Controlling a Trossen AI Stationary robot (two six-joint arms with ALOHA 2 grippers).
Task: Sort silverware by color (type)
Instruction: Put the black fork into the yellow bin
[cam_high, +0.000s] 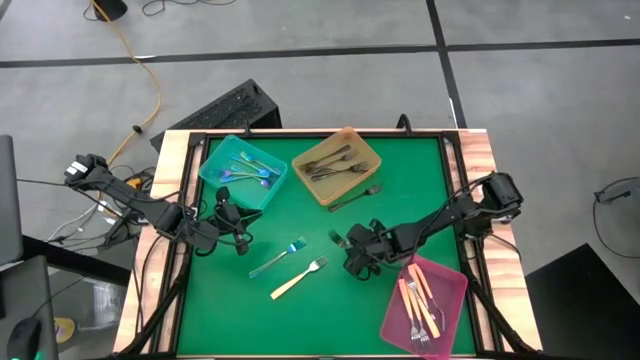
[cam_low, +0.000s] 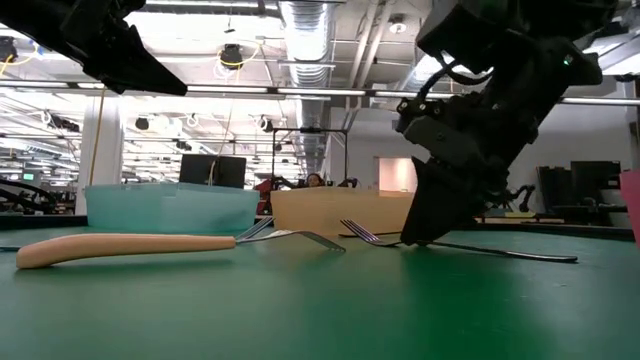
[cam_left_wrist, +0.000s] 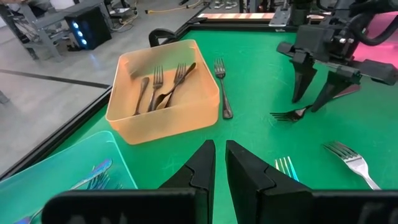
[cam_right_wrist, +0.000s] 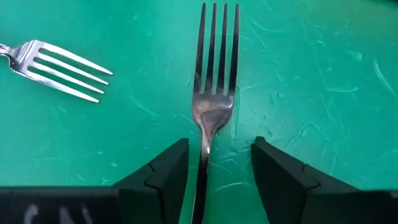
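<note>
A dark grey fork (cam_right_wrist: 212, 87) lies flat on the green mat, tines toward the table's far left. My right gripper (cam_right_wrist: 214, 167) is open and tipped steeply down, with one finger on each side of the fork's neck and a gap on both sides. In the low view its fingertips (cam_low: 420, 232) reach down to the mat. My left gripper (cam_left_wrist: 219, 167) hovers shut over the mat near the teal tray (cam_high: 243, 172), holding nothing. A blue-teal fork (cam_high: 281, 257) and a cream-handled fork (cam_high: 298, 278) lie loose at mid-table. Another dark fork (cam_high: 357, 196) lies beside the amber tray (cam_high: 337, 165).
The teal tray holds iridescent pieces and the amber tray holds dark forks (cam_left_wrist: 163, 87). A pink tray (cam_high: 425, 305) with cream-handled pieces sits at the near right, close in front of my right arm. A black frame borders the mat.
</note>
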